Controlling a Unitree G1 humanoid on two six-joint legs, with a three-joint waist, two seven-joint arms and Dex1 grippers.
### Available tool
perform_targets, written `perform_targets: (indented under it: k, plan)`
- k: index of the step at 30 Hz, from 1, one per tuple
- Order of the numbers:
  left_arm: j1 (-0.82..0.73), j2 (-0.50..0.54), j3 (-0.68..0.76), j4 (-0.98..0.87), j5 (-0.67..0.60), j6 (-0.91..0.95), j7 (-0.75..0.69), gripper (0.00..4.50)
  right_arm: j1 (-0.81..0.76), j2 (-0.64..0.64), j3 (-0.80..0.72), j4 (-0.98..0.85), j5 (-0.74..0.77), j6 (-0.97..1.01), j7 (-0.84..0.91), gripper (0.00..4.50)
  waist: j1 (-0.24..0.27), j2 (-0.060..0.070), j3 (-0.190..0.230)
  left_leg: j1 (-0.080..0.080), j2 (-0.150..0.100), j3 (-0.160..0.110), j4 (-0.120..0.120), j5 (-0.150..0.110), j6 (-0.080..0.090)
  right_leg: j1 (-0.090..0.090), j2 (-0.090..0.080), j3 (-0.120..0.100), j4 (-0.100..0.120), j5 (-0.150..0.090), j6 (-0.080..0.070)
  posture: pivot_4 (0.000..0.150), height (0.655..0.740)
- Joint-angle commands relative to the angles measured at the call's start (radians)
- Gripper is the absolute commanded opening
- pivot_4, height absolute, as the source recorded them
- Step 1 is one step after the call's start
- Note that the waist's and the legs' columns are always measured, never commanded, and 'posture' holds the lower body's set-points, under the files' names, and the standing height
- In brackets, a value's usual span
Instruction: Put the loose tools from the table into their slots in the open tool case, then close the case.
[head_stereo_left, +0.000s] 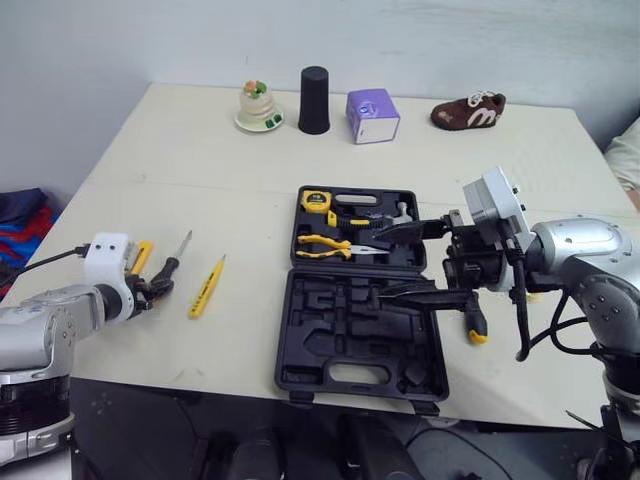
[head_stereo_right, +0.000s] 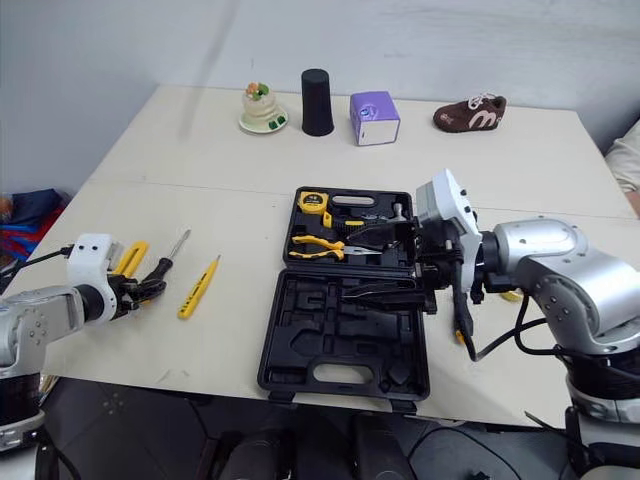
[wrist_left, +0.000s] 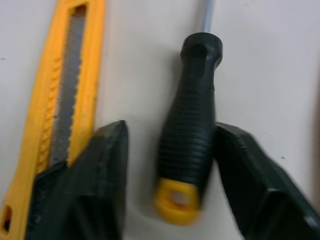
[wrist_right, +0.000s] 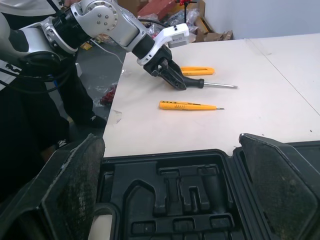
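Observation:
The open black tool case lies mid-table, with a yellow tape measure and yellow pliers in its far half. On the table to its left lie a yellow utility knife, a black-handled screwdriver and a yellow tester pen. My left gripper is open, its fingers down on either side of the screwdriver handle. My right gripper hangs wide open over the case's middle, holding nothing. A tool with a yellow-tipped black handle lies right of the case, partly hidden by my right arm.
Along the table's far edge stand a small figurine, a black cup, a purple box and a brown shoe. A person's sleeve shows at the right edge. The case's front rim sits close to the near table edge.

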Motion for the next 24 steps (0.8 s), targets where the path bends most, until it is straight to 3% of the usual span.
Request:
perform_targets:
  k: [1,7,12,14,17,21,24]
  plan:
    - [0.013,-0.036,-0.042,0.001,-0.011,0.018,-0.019,1.05,-0.012,-0.001,-0.015,-0.015,-0.003,-0.026,0.003,4.50,0.006,0.000,0.000,0.000,0.000,0.000,0.000,0.000,0.000,0.000,0.000,0.000,0.000,0.000,0.000,0.150,0.7383]
    - [0.030,-0.027,-0.021,-0.067,-0.007,0.001,-0.027,1.04,0.005,-0.010,-0.019,-0.009,-0.018,-0.046,0.019,4.50,0.007,0.000,0.000,-0.001,-0.002,-0.001,0.001,-0.001,0.002,0.001,-0.003,-0.001,0.000,0.000,0.000,0.150,0.7383]
    - [-0.009,0.143,-0.071,-0.215,-0.036,-0.116,-0.195,1.04,0.014,-0.039,-0.042,0.030,-0.035,-0.046,0.029,4.50,0.005,-0.002,0.001,-0.003,-0.001,-0.002,0.001,-0.001,0.002,-0.001,-0.003,-0.003,-0.001,0.000,0.000,0.150,0.7383]
    - [-0.087,0.243,-0.169,-0.261,-0.057,-0.189,-0.344,1.04,0.067,-0.083,-0.068,0.034,-0.050,-0.047,0.038,4.50,0.009,-0.003,0.001,-0.004,-0.001,-0.003,0.000,-0.001,0.002,-0.001,-0.003,-0.005,-0.002,0.000,-0.001,0.150,0.7383]
    - [-0.227,0.311,-0.337,-0.256,-0.054,-0.258,-0.510,1.04,0.168,-0.136,-0.104,0.021,-0.074,-0.061,0.043,4.50,0.010,-0.001,0.000,-0.006,-0.002,-0.006,-0.001,-0.001,0.001,0.000,-0.006,-0.010,-0.006,-0.001,-0.003,0.150,0.7383]
    - [-0.455,0.281,-0.588,-0.147,0.034,-0.346,-0.675,1.04,0.296,-0.171,-0.138,-0.018,-0.125,-0.102,0.020,4.50,0.009,-0.001,0.000,-0.006,-0.006,-0.006,-0.004,-0.001,0.002,0.002,-0.007,-0.011,-0.009,-0.002,-0.002,0.150,0.7383]
    - [-0.605,0.202,-0.769,-0.046,0.130,-0.425,-0.785,1.04,0.377,-0.166,-0.184,-0.042,-0.140,-0.104,-0.022,4.50,0.003,-0.001,0.001,-0.007,-0.004,-0.002,-0.001,-0.001,0.002,0.001,-0.001,-0.005,-0.008,-0.001,0.001,0.150,0.7383]
